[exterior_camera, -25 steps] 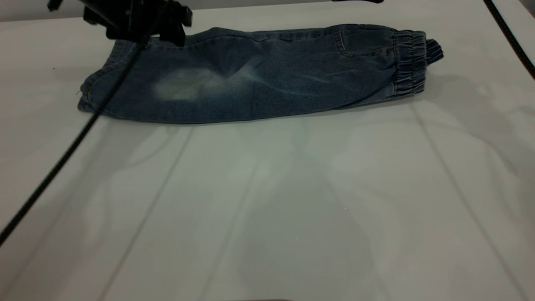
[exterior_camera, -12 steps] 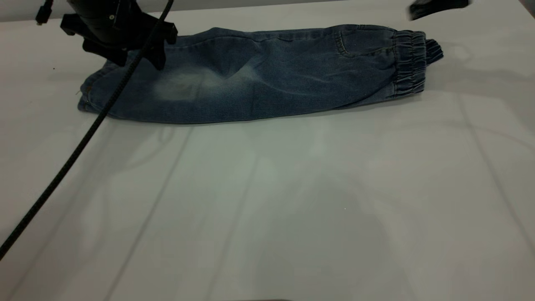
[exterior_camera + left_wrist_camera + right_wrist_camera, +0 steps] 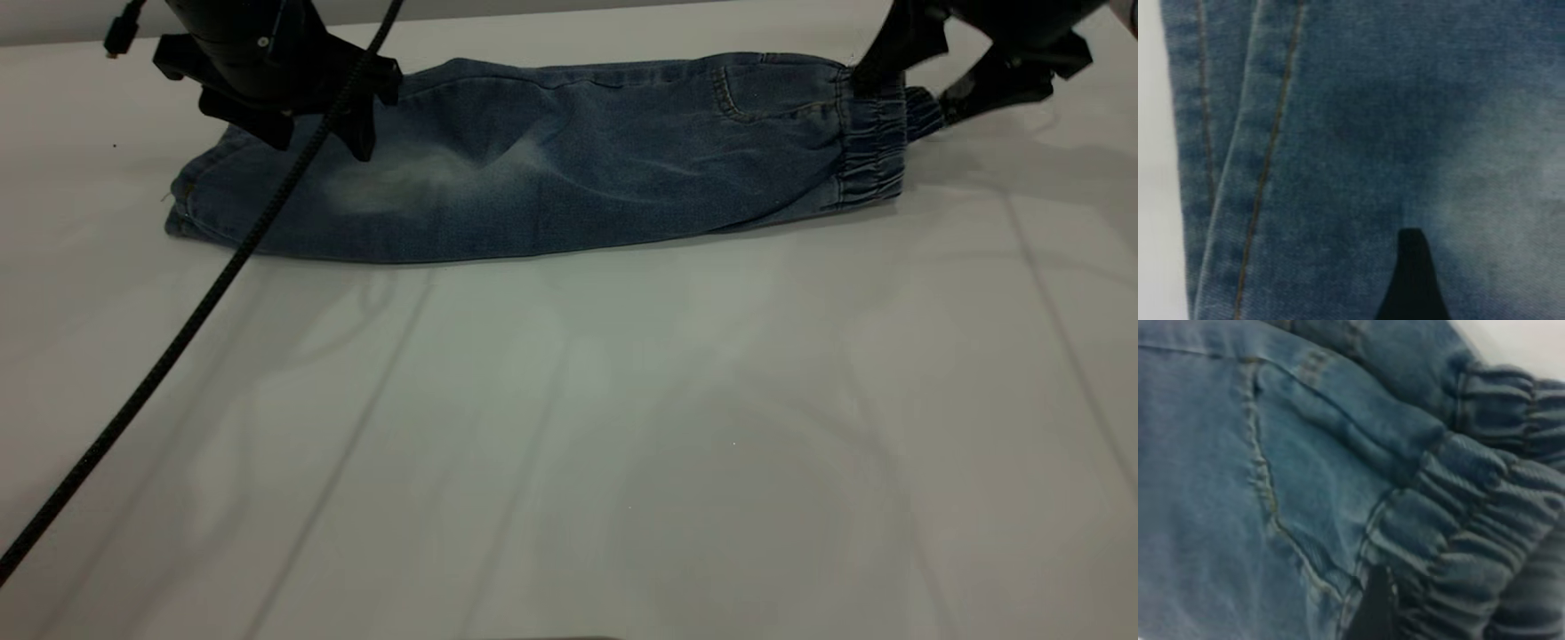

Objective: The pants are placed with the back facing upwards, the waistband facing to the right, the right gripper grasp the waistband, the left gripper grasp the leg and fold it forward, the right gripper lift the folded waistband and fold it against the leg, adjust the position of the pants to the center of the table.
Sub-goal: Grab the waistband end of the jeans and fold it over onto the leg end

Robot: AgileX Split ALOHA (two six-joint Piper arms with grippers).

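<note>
Two grippers are over the pants (image 3: pixel 542 160) in your exterior view, which lie folded lengthwise along the far edge of the table (image 3: pixel 569 427), waistband (image 3: pixel 876 133) to the right. Left gripper (image 3: pixel 320 133) sits above the leg end, fingers spread, tips at the denim, black cable (image 3: pixel 178 329) trailing off toward the near left. Right gripper (image 3: pixel 907 93) straddles the waistband, fingers apart, one each side.

Left wrist view: you see denim and a stitched seam (image 3: pixel 1268 167), one black fingertip (image 3: pixel 1413 280) against the cloth, table strip at the edge.

Right wrist view: gathered waistband (image 3: pixel 1471 520) and a pocket seam (image 3: pixel 1271 500), one dark fingertip (image 3: pixel 1375 607) at the elastic. Nothing clamped.
</note>
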